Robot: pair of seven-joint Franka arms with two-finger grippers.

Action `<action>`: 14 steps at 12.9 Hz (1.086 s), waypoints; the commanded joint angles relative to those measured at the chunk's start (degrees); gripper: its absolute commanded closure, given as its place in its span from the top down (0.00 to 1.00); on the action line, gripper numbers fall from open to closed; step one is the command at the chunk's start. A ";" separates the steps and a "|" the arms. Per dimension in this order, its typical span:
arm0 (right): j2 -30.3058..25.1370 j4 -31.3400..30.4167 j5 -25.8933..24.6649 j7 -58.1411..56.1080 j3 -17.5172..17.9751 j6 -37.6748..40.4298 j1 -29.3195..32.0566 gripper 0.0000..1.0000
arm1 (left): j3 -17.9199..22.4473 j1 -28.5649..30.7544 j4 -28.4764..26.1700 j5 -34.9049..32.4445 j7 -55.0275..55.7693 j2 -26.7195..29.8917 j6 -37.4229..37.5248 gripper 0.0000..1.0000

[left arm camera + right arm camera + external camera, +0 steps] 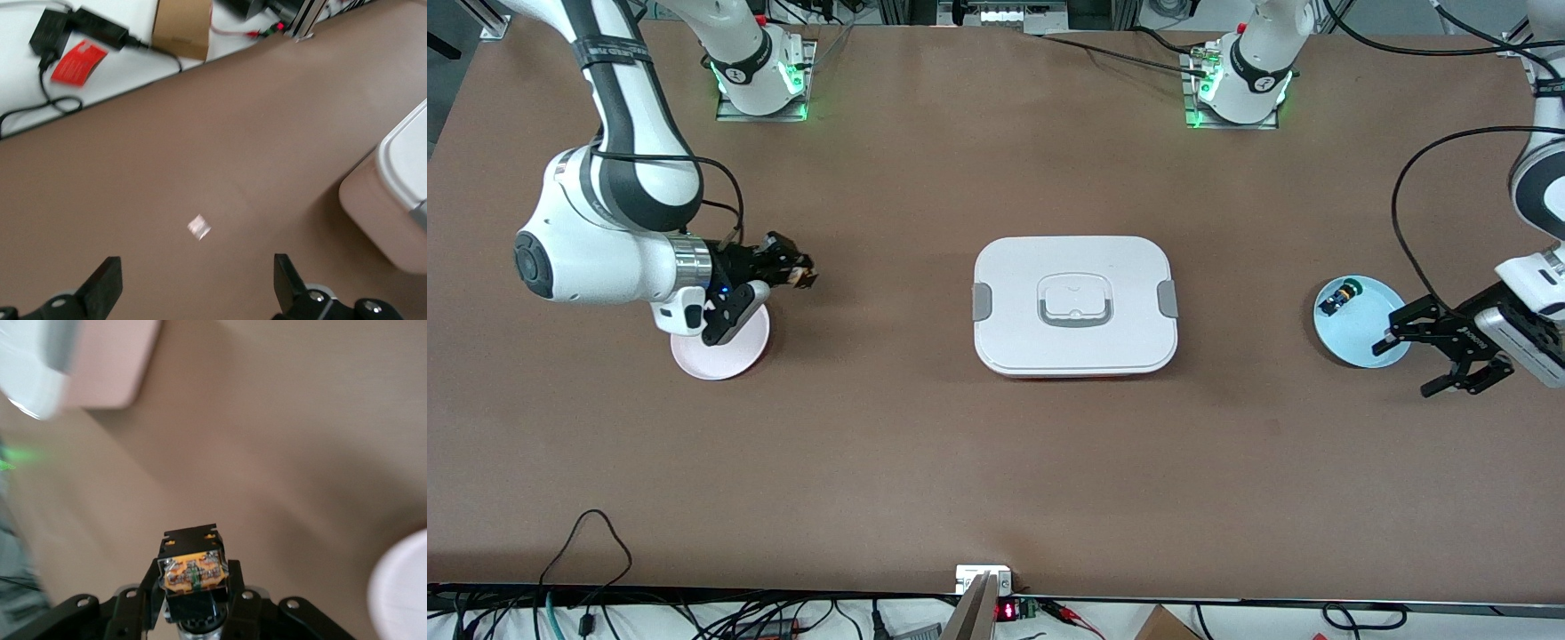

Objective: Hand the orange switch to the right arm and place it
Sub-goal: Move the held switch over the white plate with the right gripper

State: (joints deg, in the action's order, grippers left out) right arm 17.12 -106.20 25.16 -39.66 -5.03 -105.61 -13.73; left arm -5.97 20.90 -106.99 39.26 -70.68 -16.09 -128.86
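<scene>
1. Right gripper (796,269) clenched on the orange switch (193,570), up over bare table just beside the pink plate (734,356).
2. Left gripper (1449,356) spread wide, empty, waiting by the blue plate (1356,342).
3. Likely light, rigid, delicate contacts; best pinched on black sides.
4. Two plates, one white box (1074,305), one other small part (1341,296).

Robotics lab: bolted arm bases (763,84) on a brown table (925,444), cables (587,613) and power bricks (100,25) along its edge.

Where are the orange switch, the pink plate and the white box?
orange switch (193,572), right wrist view, on its orange face.
pink plate (734,360), front view, on its bare rim.
white box (1014,293), front view, on its lid beside the handle.
</scene>
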 commanded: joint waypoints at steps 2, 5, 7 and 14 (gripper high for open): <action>0.37 -0.41 -17.38 -9.80 0.64 -8.97 0.89 0.12 | 0.61 -0.25 4.93 -12.23 16.13 1.41 7.63 1.00; 2.74 -0.41 -24.18 -21.12 0.72 -16.09 4.41 0.12 | 0.44 -0.42 11.43 -22.63 32.58 2.20 17.73 1.00; 4.49 -0.41 -26.90 -28.16 0.72 -20.05 6.25 0.12 | 0.44 -0.77 14.25 -25.97 37.78 2.91 22.40 1.00; 9.77 -3.47 -27.27 -34.35 2.13 -28.23 7.14 0.12 | -0.27 -5.51 20.07 -37.05 58.44 5.63 35.07 1.00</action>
State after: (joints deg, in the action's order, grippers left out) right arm 26.84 -107.28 -1.23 -72.88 -4.07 -130.89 -7.02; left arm -6.24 17.09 -87.77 5.20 -17.32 -11.62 -96.29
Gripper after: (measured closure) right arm 0.586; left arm 0.000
